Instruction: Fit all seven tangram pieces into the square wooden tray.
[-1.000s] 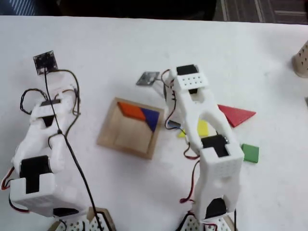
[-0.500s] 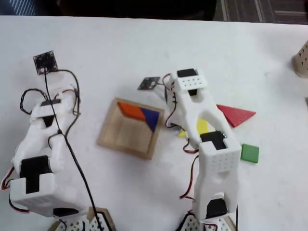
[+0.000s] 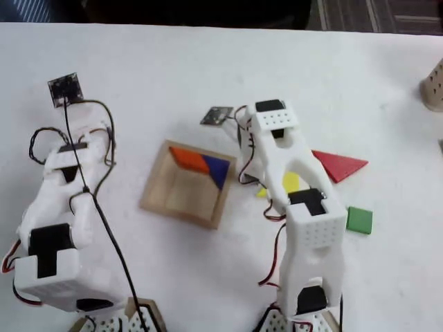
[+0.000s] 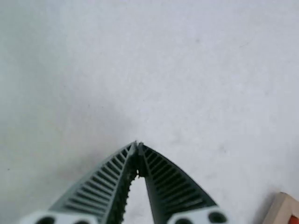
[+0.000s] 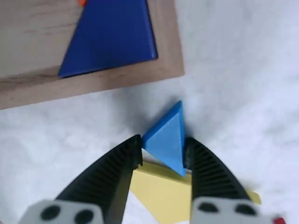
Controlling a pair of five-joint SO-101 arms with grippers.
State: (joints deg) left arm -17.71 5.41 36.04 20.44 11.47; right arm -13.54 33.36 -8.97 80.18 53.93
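Light blue triangle [image 5: 166,137] is clamped in my right gripper [image 5: 162,145] beside the wooden tray [image 5: 93,81], for carrying inside; my left gripper [image 4: 138,149] rests closed.

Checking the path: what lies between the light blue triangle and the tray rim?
Bare table only between the light blue triangle and the tray rim, in the right wrist view.

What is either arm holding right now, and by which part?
The right gripper pinches the small light-blue triangular piece between its left corner and the long edge opposite; the left gripper, shut, holds nothing.
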